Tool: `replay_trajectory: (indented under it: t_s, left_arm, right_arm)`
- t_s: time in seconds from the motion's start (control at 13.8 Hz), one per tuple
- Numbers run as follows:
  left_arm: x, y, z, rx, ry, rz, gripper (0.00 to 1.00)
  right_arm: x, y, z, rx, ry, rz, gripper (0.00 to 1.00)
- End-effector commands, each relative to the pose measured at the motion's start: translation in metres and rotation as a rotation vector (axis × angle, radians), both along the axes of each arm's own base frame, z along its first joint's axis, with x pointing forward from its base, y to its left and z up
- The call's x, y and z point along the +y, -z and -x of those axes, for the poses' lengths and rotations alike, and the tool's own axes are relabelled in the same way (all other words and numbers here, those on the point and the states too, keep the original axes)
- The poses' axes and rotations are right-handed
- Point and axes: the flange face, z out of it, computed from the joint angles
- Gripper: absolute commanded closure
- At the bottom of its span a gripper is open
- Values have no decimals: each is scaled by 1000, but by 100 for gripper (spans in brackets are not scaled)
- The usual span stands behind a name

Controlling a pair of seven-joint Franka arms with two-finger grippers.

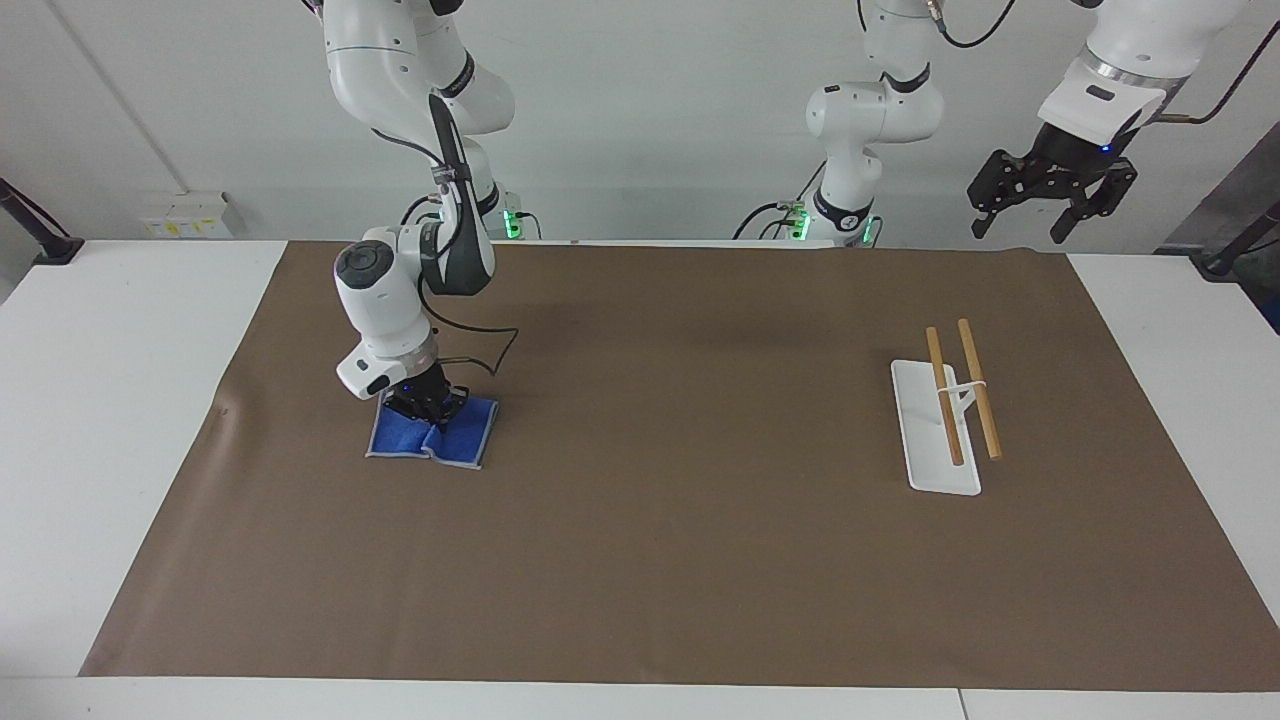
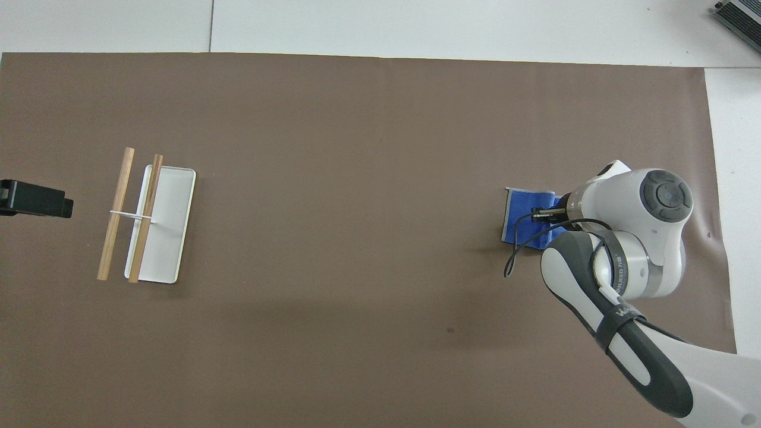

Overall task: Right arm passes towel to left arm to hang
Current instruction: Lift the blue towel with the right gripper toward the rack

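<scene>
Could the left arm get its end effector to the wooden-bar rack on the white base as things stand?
Probably yes. The left end effector hangs open above the table's left-arm end, and nothing stands between it and the wooden-bar rack on its white base. The right end effector is shut on the small blue towel.

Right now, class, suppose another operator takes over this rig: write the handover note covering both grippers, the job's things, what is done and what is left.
Right gripper: shut on the blue towel, pinching its middle; the cloth bunches but rests on the brown mat.
Left gripper: open, waiting in the air at the left arm's end of the table.
Towel rack: two wooden rails on a white base, at the left arm's end, bare.
Done: towel gripped.
Left: lift, pass to the left gripper, hang on the rack.
</scene>
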Motion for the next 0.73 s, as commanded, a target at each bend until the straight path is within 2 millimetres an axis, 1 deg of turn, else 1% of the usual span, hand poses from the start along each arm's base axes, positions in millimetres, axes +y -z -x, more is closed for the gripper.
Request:
replay_trajectory:
  t_s: [0.0,0.22,0.51,0.58,0.65]
  left_arm:
    - [2,-1,7,-2,-1,1,0]
    - [2,-1,7,-2,-1,1,0]
    - [2,-1,7,-2,-3,1,0]
    - [1,-1,10,10,-1,0,0]
    - [-3,-2,17,30,4,-2,0]
  right_arm:
    - [25,-50,-15,16,12,-26,100]
    - [55,-93,-15,-34,-7,-44,100]
    - [107,-135,-18,-104,-4,-94,100]
    - [122,-146,-18,-112,18,-144,100]
    - [131,-155,-18,-117,33,-184,100]
